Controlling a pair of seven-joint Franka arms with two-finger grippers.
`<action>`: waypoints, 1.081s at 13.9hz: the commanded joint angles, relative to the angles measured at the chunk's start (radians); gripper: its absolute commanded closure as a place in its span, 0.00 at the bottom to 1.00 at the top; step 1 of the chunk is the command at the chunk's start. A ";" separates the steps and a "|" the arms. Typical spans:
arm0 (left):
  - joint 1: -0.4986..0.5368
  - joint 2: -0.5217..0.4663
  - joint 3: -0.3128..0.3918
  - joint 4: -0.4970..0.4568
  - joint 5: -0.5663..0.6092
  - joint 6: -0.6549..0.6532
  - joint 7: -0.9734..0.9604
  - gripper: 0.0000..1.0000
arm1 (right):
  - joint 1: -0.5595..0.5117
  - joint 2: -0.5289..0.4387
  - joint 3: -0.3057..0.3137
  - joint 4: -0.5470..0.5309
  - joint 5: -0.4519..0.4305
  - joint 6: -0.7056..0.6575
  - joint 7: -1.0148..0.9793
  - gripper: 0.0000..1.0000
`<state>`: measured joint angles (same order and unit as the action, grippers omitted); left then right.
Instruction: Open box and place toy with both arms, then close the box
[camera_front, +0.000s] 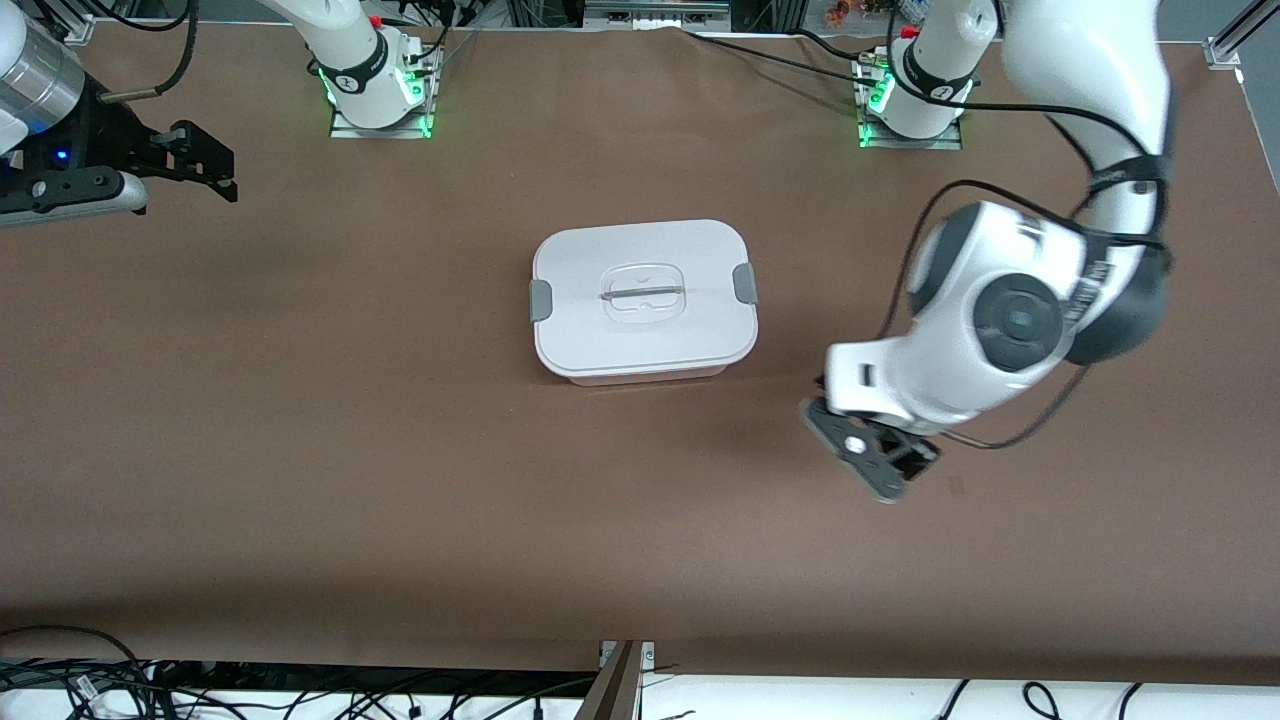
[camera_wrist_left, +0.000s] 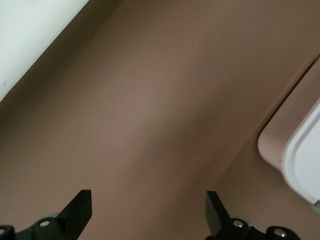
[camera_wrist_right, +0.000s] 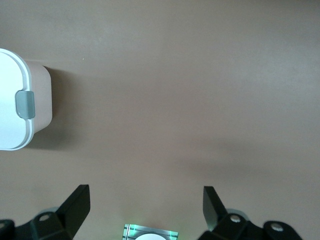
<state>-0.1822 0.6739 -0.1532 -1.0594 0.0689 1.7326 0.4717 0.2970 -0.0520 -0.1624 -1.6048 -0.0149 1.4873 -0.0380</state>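
Lidded box (camera_front: 644, 300) hides its contents; left pincer (camera_front: 872, 455) and right pincer (camera_front: 195, 165) both spread apart.

Evenly and fairly brightly lit from overhead, with no hard glare on the brown desk (camera_front: 300, 450). Soft, short shadow under the box (camera_front: 645, 300) along its edge nearer the front camera; a fainter, diffuse patch of shade on the desk beside the left arm (camera_front: 1010, 320). White lid slightly washed out, handle detail still readable. Green glow from lights at both arm bases along the desk's top edge. Motion blur on the left arm's upper links near the top corner at the left arm's end. Left wrist view dimmer and softly focused, box corner (camera_wrist_left: 295, 150) smeared. Right wrist view sharper, with a clean shadow beside the box (camera_wrist_right: 25, 107).
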 joint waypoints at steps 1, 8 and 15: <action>0.004 -0.040 0.102 0.013 -0.014 -0.051 -0.013 0.00 | 0.007 0.012 -0.002 0.022 -0.014 -0.009 0.015 0.00; 0.136 -0.376 0.172 -0.261 -0.018 -0.090 -0.192 0.00 | 0.005 0.027 -0.005 0.028 -0.011 0.016 0.007 0.00; 0.202 -0.537 0.173 -0.404 -0.078 -0.226 -0.332 0.00 | 0.004 0.027 -0.006 0.028 -0.002 0.016 0.018 0.00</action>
<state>-0.0070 0.1644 0.0248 -1.4105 0.0434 1.5046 0.1599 0.2969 -0.0326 -0.1657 -1.5979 -0.0151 1.5100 -0.0373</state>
